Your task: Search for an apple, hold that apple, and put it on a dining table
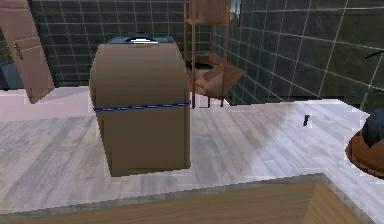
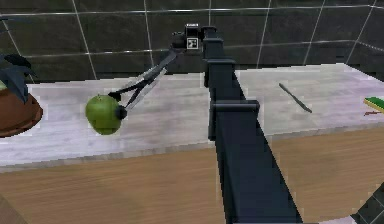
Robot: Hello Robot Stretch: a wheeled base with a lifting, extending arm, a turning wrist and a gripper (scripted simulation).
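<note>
- Brown plant pot: near the apple, apart from it.
- Green apple (image 2: 102, 113): lies on the pale countertop (image 2: 170, 122).
- Gripper (image 2: 120, 102): at the apple; jaw state and hold cannot be told.
- Step, grasping: judged best to take the apple's middle, then lift straight, clear of the pot.
- Thin grey utensil (image 2: 295, 97): farther right.
- Room: brown box (image 1: 140, 105) on the counter; dark tiled wall (image 2: 300, 40).

Kitchen, dk tiled wall (image 1: 300, 40), pale countertop (image 1: 255, 140)

Round green apple (image 2: 101, 113) (at fingers (image 2: 145, 78))
</note>
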